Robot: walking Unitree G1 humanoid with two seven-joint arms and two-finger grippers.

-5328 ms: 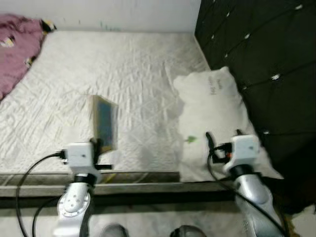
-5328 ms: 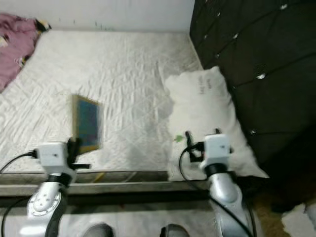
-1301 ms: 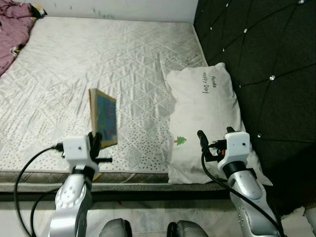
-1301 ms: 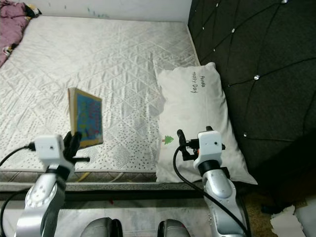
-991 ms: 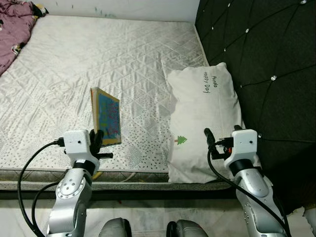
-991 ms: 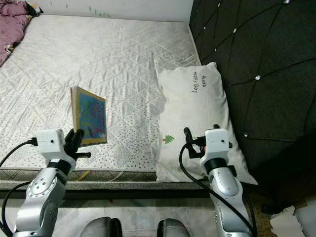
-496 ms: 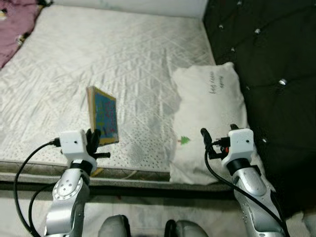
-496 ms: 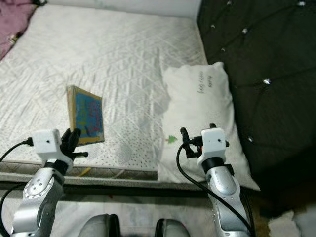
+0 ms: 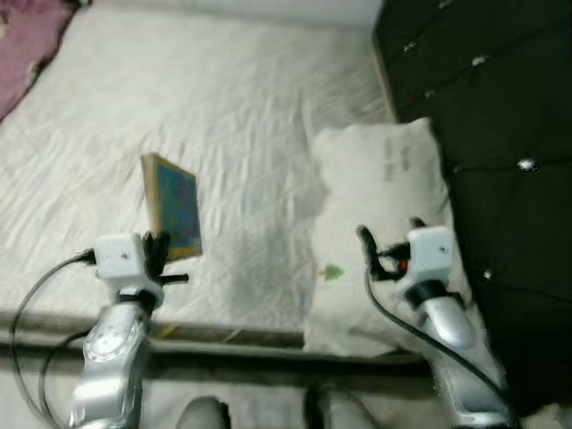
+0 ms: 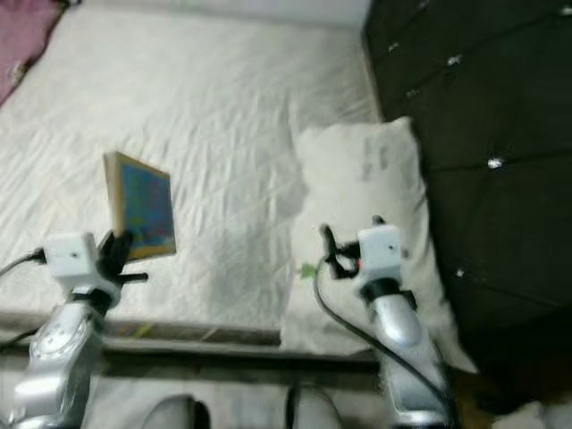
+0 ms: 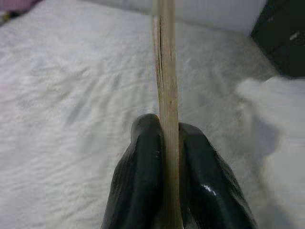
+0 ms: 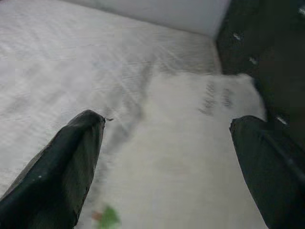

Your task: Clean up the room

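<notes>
A thin book (image 9: 172,207) with a blue picture cover and a tan edge stands upright in the air over the near part of the white mattress (image 9: 206,107). My left gripper (image 9: 156,247) is shut on its lower edge. In the left wrist view both black fingers (image 11: 143,157) press on the book's tan edge (image 11: 164,71). My right gripper (image 9: 389,234) hangs open above the near end of a white pillow (image 9: 380,174). Its two fingers (image 12: 66,167) stand wide apart over the pillow (image 12: 190,129), with nothing between them.
A black tufted headboard (image 9: 483,89) rises on the right, beside the pillow. A pink blanket (image 9: 22,36) lies at the mattress's far left corner. The bed's near edge (image 9: 250,340) runs beneath my arms.
The whole picture has shifted and blurred, so the camera moved. The book stays gripped by my left gripper, and my right gripper stays open over the pillow.
</notes>
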